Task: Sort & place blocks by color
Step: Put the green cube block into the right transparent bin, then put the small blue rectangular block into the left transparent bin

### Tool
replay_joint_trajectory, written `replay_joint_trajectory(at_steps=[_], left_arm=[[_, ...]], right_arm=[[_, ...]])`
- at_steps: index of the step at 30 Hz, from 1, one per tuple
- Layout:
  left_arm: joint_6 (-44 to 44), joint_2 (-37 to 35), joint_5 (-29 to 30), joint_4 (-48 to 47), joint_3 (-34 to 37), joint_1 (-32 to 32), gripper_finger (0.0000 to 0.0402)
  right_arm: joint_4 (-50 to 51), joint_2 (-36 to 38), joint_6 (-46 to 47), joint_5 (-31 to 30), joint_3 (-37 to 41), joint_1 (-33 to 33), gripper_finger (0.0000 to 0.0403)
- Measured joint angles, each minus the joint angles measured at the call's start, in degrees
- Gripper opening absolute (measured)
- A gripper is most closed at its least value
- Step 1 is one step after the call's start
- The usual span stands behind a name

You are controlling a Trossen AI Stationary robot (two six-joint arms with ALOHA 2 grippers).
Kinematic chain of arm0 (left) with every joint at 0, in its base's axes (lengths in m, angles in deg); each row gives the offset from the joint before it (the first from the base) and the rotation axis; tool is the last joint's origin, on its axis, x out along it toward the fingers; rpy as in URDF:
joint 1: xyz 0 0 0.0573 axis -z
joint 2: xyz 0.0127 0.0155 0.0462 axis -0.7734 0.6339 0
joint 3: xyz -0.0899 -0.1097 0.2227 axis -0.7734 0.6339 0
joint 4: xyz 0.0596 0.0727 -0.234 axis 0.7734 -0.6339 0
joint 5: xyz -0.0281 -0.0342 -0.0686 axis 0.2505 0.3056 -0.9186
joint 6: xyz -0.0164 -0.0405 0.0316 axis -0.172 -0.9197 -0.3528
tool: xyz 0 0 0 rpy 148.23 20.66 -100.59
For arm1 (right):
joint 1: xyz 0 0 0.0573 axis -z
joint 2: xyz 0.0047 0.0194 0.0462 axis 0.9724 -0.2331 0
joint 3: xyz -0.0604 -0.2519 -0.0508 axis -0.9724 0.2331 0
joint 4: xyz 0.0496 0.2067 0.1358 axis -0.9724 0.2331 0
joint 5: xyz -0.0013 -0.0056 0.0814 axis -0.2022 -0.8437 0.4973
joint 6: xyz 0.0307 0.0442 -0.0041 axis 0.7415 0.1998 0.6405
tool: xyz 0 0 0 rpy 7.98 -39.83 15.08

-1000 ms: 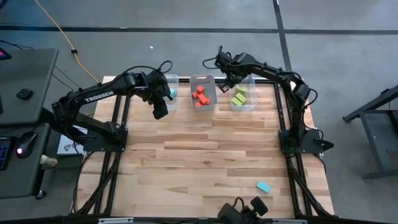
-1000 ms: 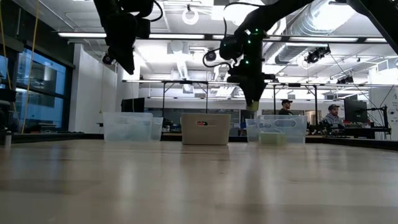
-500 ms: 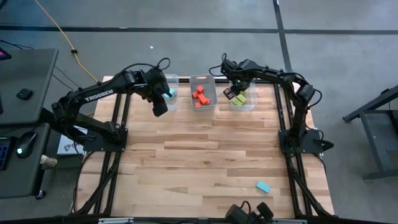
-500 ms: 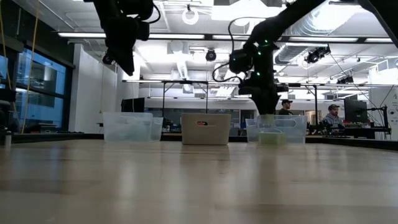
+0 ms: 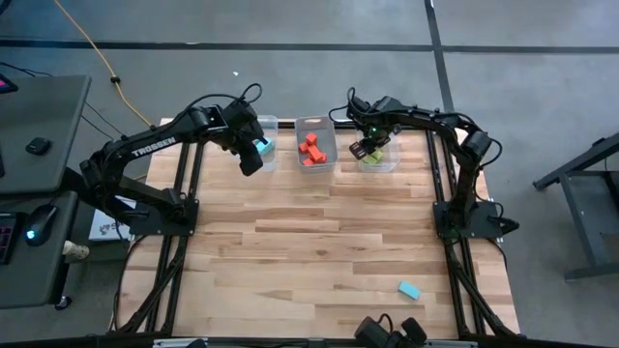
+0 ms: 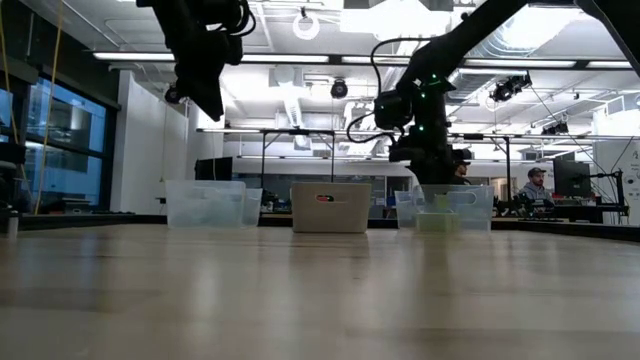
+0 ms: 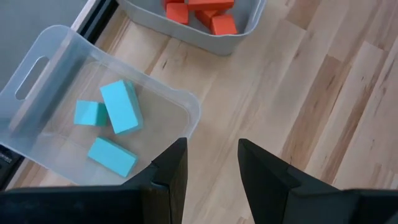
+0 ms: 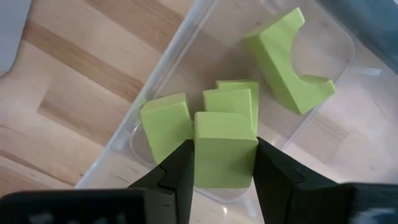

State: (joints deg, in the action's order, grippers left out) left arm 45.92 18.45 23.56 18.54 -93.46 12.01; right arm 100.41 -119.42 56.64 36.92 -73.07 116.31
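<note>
Three bins stand in a row at the table's far edge. The left bin (image 5: 269, 124) holds light blue blocks (image 7: 118, 109), the middle bin (image 5: 330, 160) red-orange blocks (image 5: 309, 149), and the right bin (image 5: 393, 165) lime green blocks (image 8: 165, 124). My right gripper (image 8: 224, 148) is low over the green bin (image 6: 470, 205), shut on a lime green block (image 8: 225, 158). My left gripper (image 7: 211, 168) hangs open high over the table, just near of the blue bin (image 7: 194, 112). One light blue block (image 5: 410, 289) lies alone near the table's near right corner. My right gripper pinches the lime green block (image 8: 225, 134) between its two fingers (image 8: 177, 171), one on each opposite side face. The fingers come from above, pointing down. The block is lifted clear, held level just above the green blocks lying in the bin.
An arched green piece (image 8: 289, 59) lies at the green bin's far end. The wooden tabletop (image 5: 319, 242) stretches between the bins and the near edge. In the low view, people (image 6: 537, 185) sit at desks beyond the table.
My right gripper, holding the green block, has moved from over the gap between the red and green bins toward the table's right and near side and has gone down to the green bin's rim. The fingers stayed shut on the block.
</note>
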Motion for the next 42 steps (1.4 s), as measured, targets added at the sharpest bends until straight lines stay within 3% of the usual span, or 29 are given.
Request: replay_joint_trajectory(at_steps=[6,24,42], left_arm=[[0.0,0.0,0.0,0.88,0.0,0.0,0.0117],[-0.13,0.0,0.0,0.9,0.0,0.0,0.0117],[-1.04,0.0,0.0,0.93,0.0,0.0,0.0117]], right_arm=[[0.12,0.0,-1.01,0.02,0.0,0.3,0.015],[0.1,0.0,-4.63,1.9,-0.15,2.36,0.0158],[15.76,0.0,-4.26,2.09,-14.71,1.55,0.0158]])
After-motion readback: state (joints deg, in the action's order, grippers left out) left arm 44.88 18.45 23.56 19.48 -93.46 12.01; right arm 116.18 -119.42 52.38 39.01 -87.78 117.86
